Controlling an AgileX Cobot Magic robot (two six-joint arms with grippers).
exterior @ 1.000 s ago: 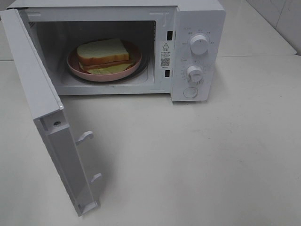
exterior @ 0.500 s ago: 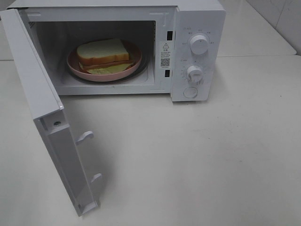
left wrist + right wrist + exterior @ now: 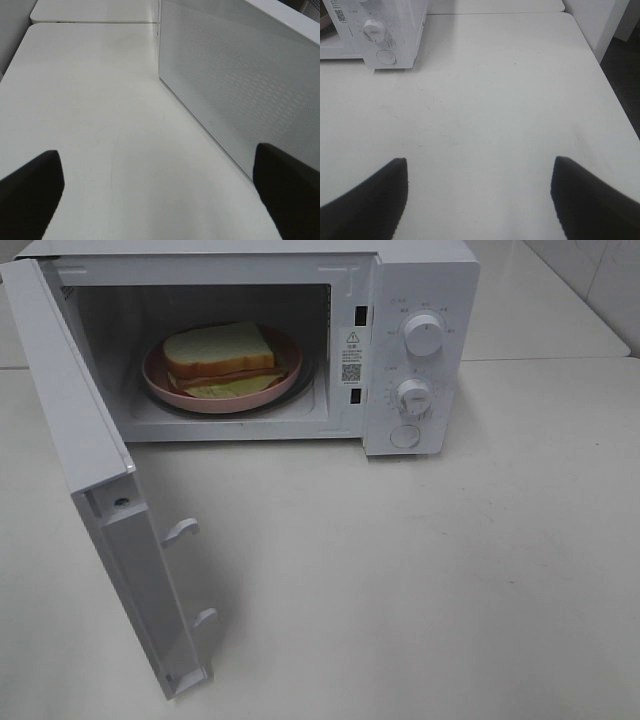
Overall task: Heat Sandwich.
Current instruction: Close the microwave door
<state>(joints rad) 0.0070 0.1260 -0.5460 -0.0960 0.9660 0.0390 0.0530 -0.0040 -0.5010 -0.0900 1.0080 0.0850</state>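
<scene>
The sandwich (image 3: 220,355), white bread with a brownish and pale green filling, lies on a round pink plate (image 3: 160,380) inside the white microwave (image 3: 420,280). The microwave's door (image 3: 95,490) is swung wide open toward the front left. Neither arm shows in the high view. My left gripper (image 3: 160,192) is open over bare table, with the outer face of the door (image 3: 240,85) close beside it. My right gripper (image 3: 479,197) is open too, over bare table, with the microwave's control panel (image 3: 380,35) some way off ahead of it.
Two knobs (image 3: 424,335) and a round button (image 3: 405,436) sit on the microwave's right panel. The white table (image 3: 450,570) stretches in front of the microwave. A dark drop past the table edge (image 3: 620,95) shows in the right wrist view.
</scene>
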